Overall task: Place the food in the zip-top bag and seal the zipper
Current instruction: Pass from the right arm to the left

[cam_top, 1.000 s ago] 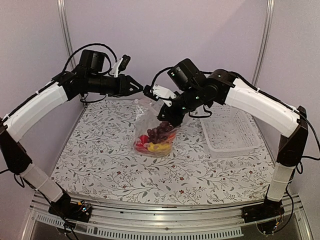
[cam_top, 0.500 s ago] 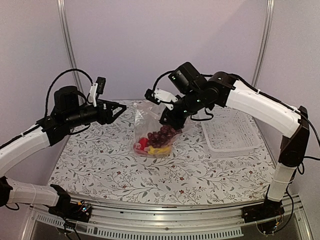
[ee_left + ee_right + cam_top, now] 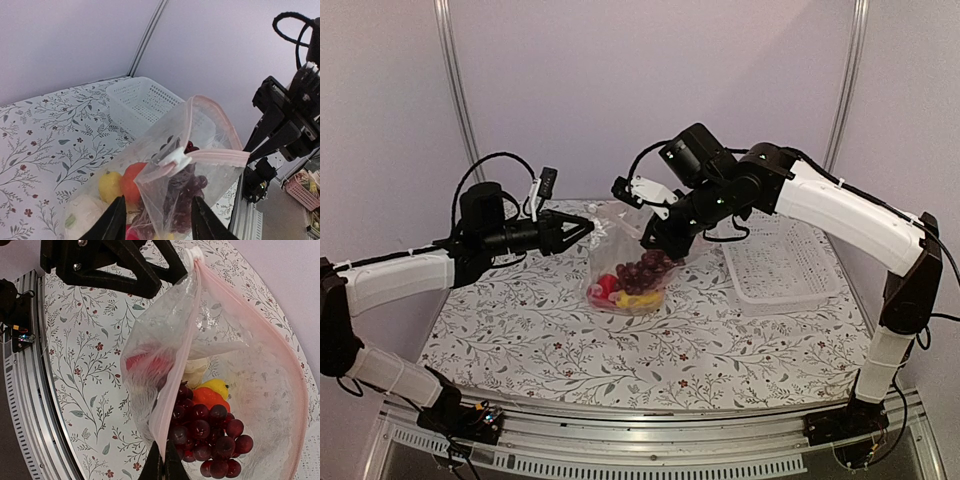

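The clear zip-top bag (image 3: 623, 262) stands on the table, its mouth half open. Inside lie the dark red grape bunch (image 3: 215, 435), an orange ball (image 3: 210, 398), a yellow piece (image 3: 216, 386), a cream-white lump (image 3: 196, 371) and a red piece (image 3: 149, 363). The zipper (image 3: 220, 156) is a pinkish strip with a white slider (image 3: 176, 157) at its left end. My right gripper (image 3: 163, 460) is shut on the zipper edge and holds the bag up; it also shows in the top view (image 3: 653, 238). My left gripper (image 3: 157, 210) is open at the slider corner (image 3: 582, 228). I cannot tell if it touches.
A white mesh basket (image 3: 780, 262) sits to the right of the bag, with no food showing in it. The table has a floral cloth (image 3: 520, 320). Metal posts stand at the back corners, and the rail runs along the near edge.
My left gripper dropped from beside the bag's top, drew back to the left, then came in again to the slider corner. My right gripper kept holding the bag.
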